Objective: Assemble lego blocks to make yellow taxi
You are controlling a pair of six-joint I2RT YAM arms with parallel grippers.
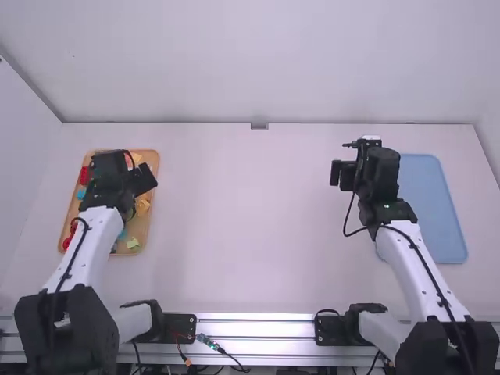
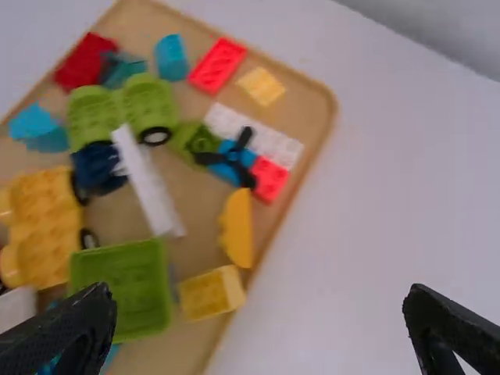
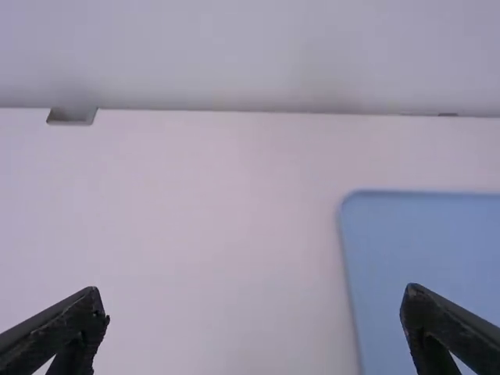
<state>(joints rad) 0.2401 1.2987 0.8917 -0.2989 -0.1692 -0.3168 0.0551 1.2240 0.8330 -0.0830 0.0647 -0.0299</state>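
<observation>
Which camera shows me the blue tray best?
The high view: it shows nearly the whole blue tray, though the right arm hides some of its left edge. The right wrist view shows one corner.

The left arm's black wrist (image 1: pixel 109 183) hides part of the tan, round-cornered tray (image 1: pixel 154 173). In the left wrist view, a yellow studded plastic block (image 2: pixel 48 226) blurs, and the edge cuts it off.

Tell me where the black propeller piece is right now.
In the left wrist view, the black propeller lies over a blue block, beside a pink-red block, on the tan tray at the robot's left.
</observation>
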